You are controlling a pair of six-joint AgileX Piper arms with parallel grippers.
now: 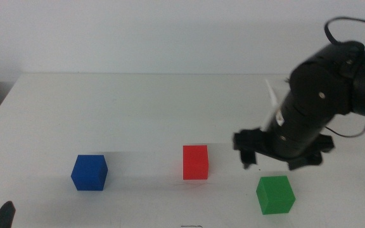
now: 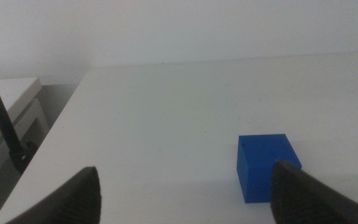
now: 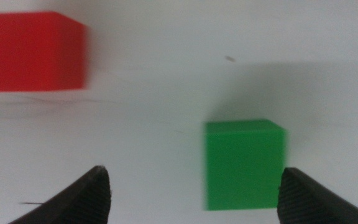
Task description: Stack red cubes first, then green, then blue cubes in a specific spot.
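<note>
We see the left gripper (image 1: 5,214) only as a dark tip at the table's (image 1: 138,107) front-left corner, mostly cut off; its wrist view shows the jaws spread wide. Blue cube (image 1: 89,172) sits near the front edge, left side. Red cube (image 1: 195,162) stands mid-table, blurred in the right wrist view. Right gripper (image 1: 277,155) hovers over the green cube (image 1: 275,194), jaws apart, empty.

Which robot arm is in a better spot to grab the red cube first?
Probably the right. Its open claw hangs above the green cube, to the right of the red cube. The left claw waits at the table's near edge, to the left of the blue cube.
</note>
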